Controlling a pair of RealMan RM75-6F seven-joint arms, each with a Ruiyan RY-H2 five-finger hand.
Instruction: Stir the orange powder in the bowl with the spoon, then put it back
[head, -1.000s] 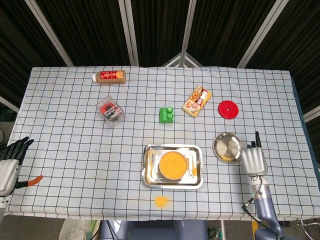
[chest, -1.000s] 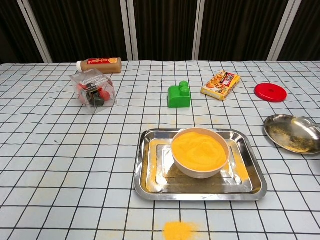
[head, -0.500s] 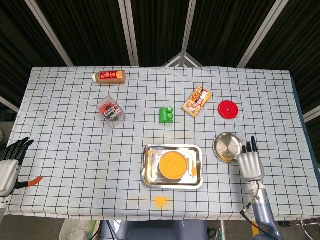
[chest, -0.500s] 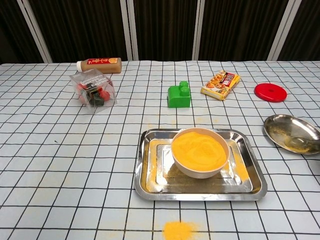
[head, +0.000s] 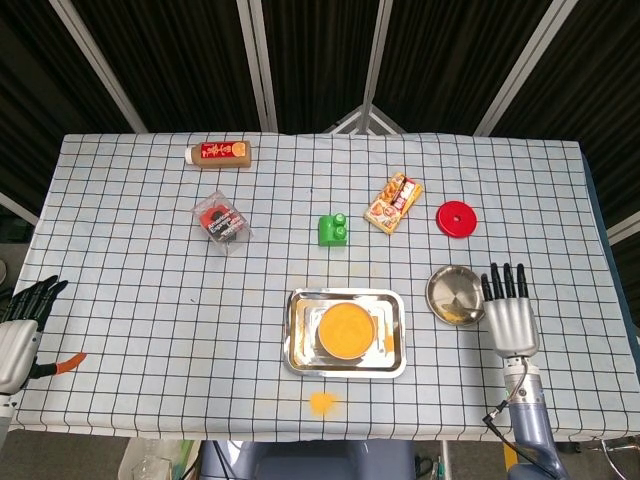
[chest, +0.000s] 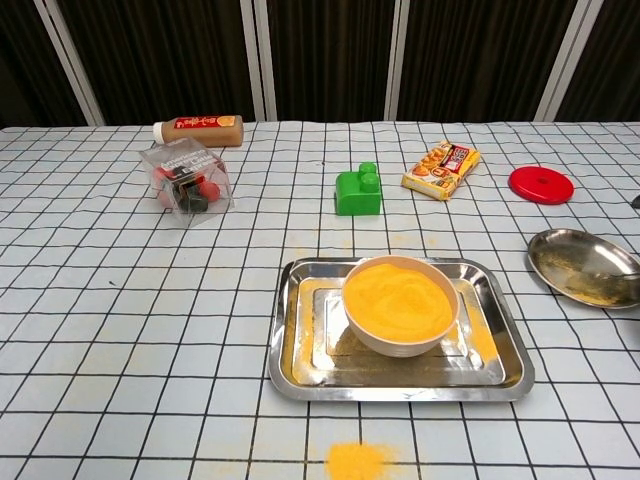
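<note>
Shifted slightly to the right of where it was half a second ago, and now stretched out straight with fingers spread and holding nothing: right robot hand (head: 510, 312), just beside the small round steel dish (head: 455, 295) on the checked worktop (head: 150, 300). Left robot hand (head: 20, 325) parked at the far left edge, fingers likewise extended, apparently empty. White bowl of orange powder (head: 346, 330) sitting in the rectangular steel tray (head: 298, 345), well apart from both hands and full nearly to the rim. Spoon not clearly made out in either view; at most a faint metallic line inside the dish in the chest view, probably just a reflection. Judged to be at the pick-up step. Locate the spoon first, pinch the handle rather than the scoop end, and lift cleanly before crossing to the bowl. Keep the stirring strokes slow and shallow, away from the rim: patch of spilled orange powder (head: 321, 402) already lying in front of the tray, and more dusted on the tray floor. Afterwards, put the spoon back.
</note>
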